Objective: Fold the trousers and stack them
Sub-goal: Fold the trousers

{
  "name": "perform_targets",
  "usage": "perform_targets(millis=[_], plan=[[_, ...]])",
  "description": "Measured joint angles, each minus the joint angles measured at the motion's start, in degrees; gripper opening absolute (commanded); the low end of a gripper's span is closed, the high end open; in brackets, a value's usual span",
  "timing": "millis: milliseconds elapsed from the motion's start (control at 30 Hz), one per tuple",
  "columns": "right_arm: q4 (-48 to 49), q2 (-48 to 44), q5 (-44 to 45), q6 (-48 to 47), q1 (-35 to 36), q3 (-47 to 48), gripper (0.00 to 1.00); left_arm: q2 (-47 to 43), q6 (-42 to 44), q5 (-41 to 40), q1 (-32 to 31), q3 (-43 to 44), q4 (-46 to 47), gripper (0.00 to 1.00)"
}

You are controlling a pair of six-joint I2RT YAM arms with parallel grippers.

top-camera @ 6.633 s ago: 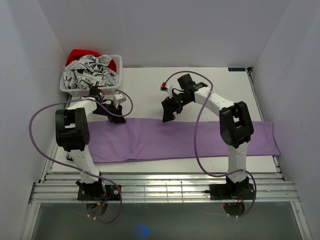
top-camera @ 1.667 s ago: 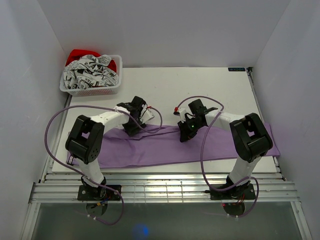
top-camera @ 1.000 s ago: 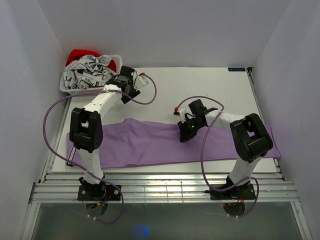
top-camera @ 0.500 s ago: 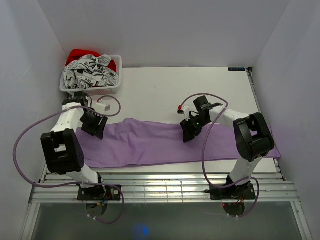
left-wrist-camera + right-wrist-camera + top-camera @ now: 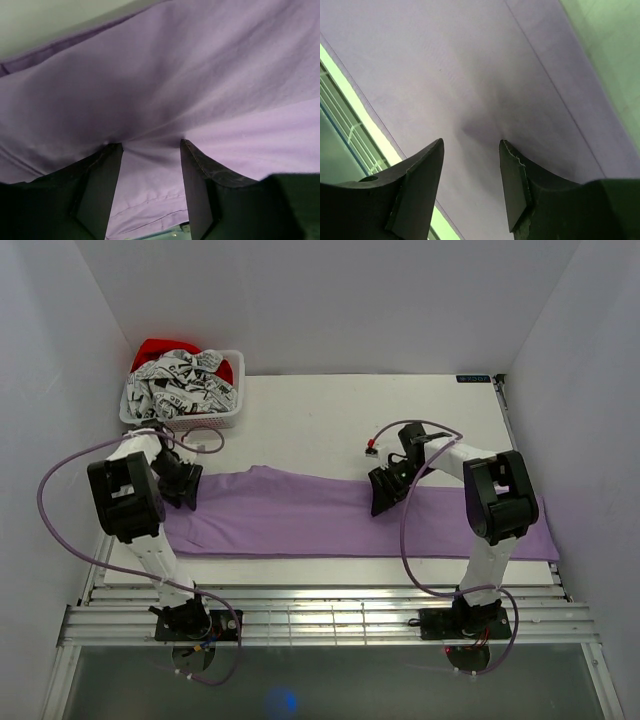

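Arms: two, white with black joints. The left arm [image 5: 127, 502] and the right arm [image 5: 497, 498] are both bent down over the desk [image 5: 320, 415].
Trousers: one pair. The trousers [image 5: 290, 520] are plain lilac and laid out in a long strip across the desk. The strip starts under the left jaws, passes under the right jaws and runs well beyond them to the desk's right edge.
Left jaws: apart, with a wide gap, and down on the strip's left end. In the wrist view the two dark fingers [image 5: 102, 185] press their tips into the trousers [image 5: 170, 75], and the cloth puckers into a small ridge between them.
Right jaws: apart, with nothing between them, over the middle of the strip. The two fingers [image 5: 417, 185] hang just above the trousers [image 5: 470, 70]. There is one faint dimple in the cloth ahead of the tips, and one straight seam runs off to one side.
Basket: one white basket [image 5: 190, 422], beyond the left jaws toward the far corner, clear of the trousers.
In the basket: two lots of cloth, a black-and-white patterned heap [image 5: 180, 385] and a red piece [image 5: 160, 346] behind it.
Cables: two purple cables, one looping off the left arm [image 5: 60, 480] and one off the right [image 5: 405, 550].
Rails: one metal frame [image 5: 320, 615] behind both jaws at the near edge, carrying the two arm bases.
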Motion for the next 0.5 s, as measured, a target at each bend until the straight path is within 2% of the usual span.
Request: perform_targets(millis=[100, 133, 267, 400, 500], plan=[[-0.9, 3.5, -0.8, 1.0, 0.0, 5.3, 0.63, 5.0, -0.6, -0.2, 0.0, 8.1, 1.5, 0.63], [-0.8, 4.5, -0.7, 1.2, 0.0, 7.4, 0.7, 5.7, -0.6, -0.3, 0.0, 9.4, 2.5, 0.63], [1.0, 4.5, 2.5, 1.2, -0.7, 10.9, 0.81, 6.5, 1.5, -5.2, 0.2, 10.8, 9.0, 0.64], [0.4, -0.1, 3.9, 0.8, -3.8, 11.0, 0.84, 6.1, 4.0, -8.8, 1.7, 10.2, 12.0, 0.64], [-1.0, -6.5, 4.7, -0.4, -8.9, 11.0, 0.85, 4.5, 5.6, -9.0, 3.5, 8.6, 13.3, 0.66]])
